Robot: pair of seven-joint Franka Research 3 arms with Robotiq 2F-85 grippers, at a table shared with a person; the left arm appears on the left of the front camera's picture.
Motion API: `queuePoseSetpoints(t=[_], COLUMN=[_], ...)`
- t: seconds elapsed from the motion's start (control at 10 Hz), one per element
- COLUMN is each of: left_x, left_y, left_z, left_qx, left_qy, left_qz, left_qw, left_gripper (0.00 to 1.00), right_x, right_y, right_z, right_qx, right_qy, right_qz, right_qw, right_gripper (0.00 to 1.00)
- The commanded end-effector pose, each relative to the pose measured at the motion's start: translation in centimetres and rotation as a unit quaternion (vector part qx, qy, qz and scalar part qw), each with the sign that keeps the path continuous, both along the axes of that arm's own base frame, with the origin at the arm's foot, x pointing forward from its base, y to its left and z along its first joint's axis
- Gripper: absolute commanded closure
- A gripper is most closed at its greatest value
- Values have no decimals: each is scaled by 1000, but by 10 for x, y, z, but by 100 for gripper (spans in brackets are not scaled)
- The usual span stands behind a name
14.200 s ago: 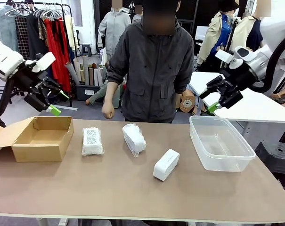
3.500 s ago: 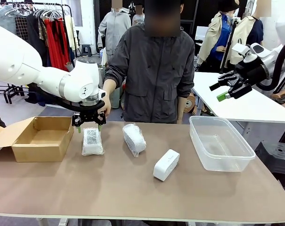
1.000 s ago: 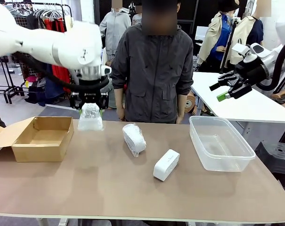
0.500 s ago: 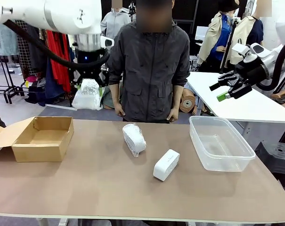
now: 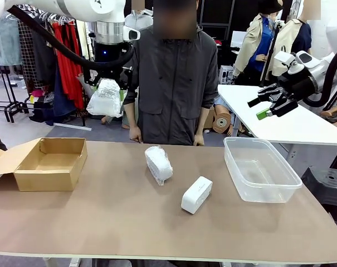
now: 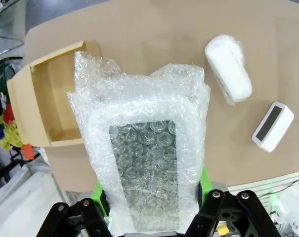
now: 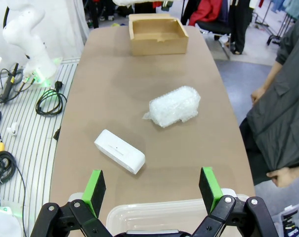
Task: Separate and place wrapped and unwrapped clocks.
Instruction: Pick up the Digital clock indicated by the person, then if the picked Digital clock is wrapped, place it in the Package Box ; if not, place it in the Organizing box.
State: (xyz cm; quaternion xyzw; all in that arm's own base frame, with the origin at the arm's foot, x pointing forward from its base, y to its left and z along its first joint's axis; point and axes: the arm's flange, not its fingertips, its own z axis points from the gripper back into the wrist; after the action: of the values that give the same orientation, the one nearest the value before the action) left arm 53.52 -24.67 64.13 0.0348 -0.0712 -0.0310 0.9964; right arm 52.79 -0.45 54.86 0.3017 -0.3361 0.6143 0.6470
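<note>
Tan surface (image 5: 129, 222) below; wrapped clock (image 5: 104, 99) clamped across sides in left claw (image 5: 108, 89), judged light, slippery. Right claw (image 5: 262, 107) released.

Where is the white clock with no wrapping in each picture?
Front view: bare clock on the table, just right of the middle.
Left wrist view: bare clock at the right edge, halfway down.
Right wrist view: bare clock left of centre, in the lower half.
Shared landmark: the wrapped clock lying on the table beside it.
</note>
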Motion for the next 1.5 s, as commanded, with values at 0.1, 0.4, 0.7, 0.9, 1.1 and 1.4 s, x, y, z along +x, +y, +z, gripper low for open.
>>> queuePoseSetpoints(t=[0.1, 0.4, 0.7, 0.9, 1.1, 1.4], left_x=[-1, -1, -1, -1, -1, 1], left_y=[0, 0, 0, 0, 0, -1], left_z=[0, 0, 0, 0, 0, -3], left_qx=[0, 0, 0, 0, 0, 1], left_qy=[1, 1, 1, 1, 1, 3], left_qz=[0, 0, 0, 0, 0, 0], left_qw=[1000, 1000, 1000, 1000, 1000, 1000], left_gripper=[100, 100, 100, 100, 100, 100], right_x=[-2, -2, -2, -2, -2, -2], right_y=[0, 0, 0, 0, 0, 0], right_z=[1, 1, 1, 1, 1, 1], right_qx=[1, 1, 1, 1, 1, 1], right_qy=[-2, -2, -2, -2, -2, -2], right_qz=[-1, -1, -1, -1, -1, -1], right_qw=[1000, 1000, 1000, 1000, 1000, 1000], right_gripper=[0, 0, 0, 0, 0, 0])
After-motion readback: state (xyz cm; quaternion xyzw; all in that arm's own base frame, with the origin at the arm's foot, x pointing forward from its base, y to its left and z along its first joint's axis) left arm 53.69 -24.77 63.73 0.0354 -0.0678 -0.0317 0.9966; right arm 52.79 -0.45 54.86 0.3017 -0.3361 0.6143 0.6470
